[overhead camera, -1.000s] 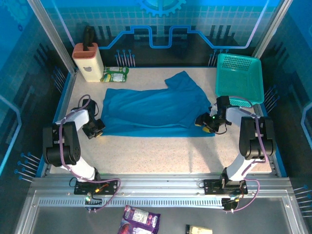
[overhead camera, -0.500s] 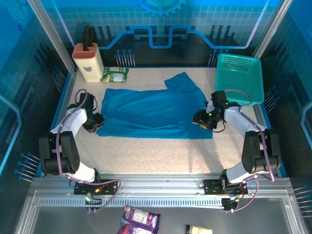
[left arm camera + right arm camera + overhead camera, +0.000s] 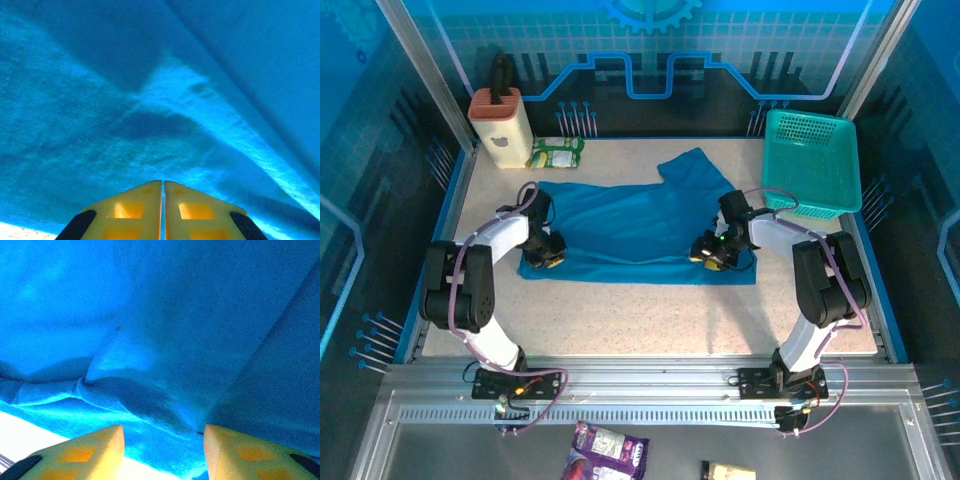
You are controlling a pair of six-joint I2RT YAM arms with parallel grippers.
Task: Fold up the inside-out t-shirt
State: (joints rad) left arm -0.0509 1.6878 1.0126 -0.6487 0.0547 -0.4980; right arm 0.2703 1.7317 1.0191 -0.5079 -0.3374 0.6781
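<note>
Speckled table (image 3: 620, 310) under the inside-out t-shirt (image 3: 640, 225); left pincer (image 3: 162, 184) closed tight, right pincer (image 3: 163, 431) half open.

left gripper (image 3: 552, 262): moved inward onto plain blue-teal soft cloth t-shirt (image 3: 630, 225) | right gripper (image 3: 703, 255): likewise (from right edge)

Top external: fixed, high up behind the arm bases, tilted down and forward, covers the whole bench (image 3: 650, 310) and both arms. Left wrist: mounted just behind the left jaws, looks out along them, very close to the t-shirt (image 3: 150, 100). Cloth ahead of the jaws, sliver of bench beside them at lower left. Right wrist: same mount behind the right jaws, equally close. Cloth ahead, pale bench strip between and below the jaws. Overlap: each wrist view is a small patch of the shirt's near edge, which the top view shows at that arm's jaws.
</note>
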